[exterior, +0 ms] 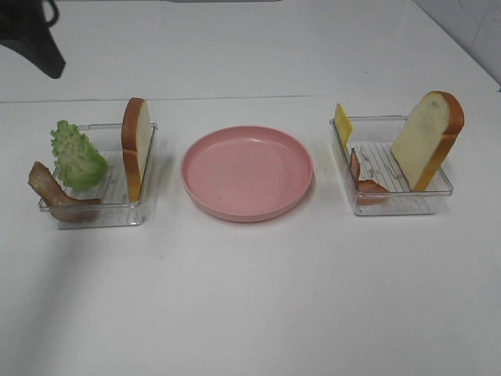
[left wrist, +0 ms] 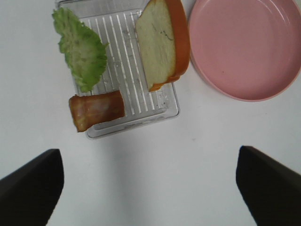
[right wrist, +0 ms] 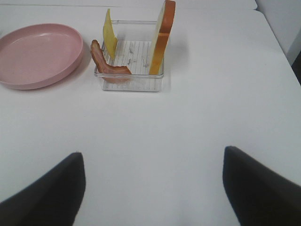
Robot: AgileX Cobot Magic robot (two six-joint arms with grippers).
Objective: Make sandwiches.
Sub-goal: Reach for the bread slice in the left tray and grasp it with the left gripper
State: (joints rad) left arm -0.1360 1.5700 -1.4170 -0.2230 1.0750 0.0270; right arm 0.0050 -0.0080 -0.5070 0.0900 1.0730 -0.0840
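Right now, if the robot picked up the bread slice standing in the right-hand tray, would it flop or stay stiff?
Probably stiff: the bread slice stands on edge, unbent, leaning inside the tray. A sideways nudge would likely not tip it flat, since it rests against the tray's wall. Its flat, broad faces should be easy to pinch.

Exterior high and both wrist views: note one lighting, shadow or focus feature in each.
Exterior high: even, soft light, only a faint shadow round the pink plate. Left wrist: left end effector dark and blurred, soft grey shadow on the table. Right wrist: right end effector also dark, blurred.
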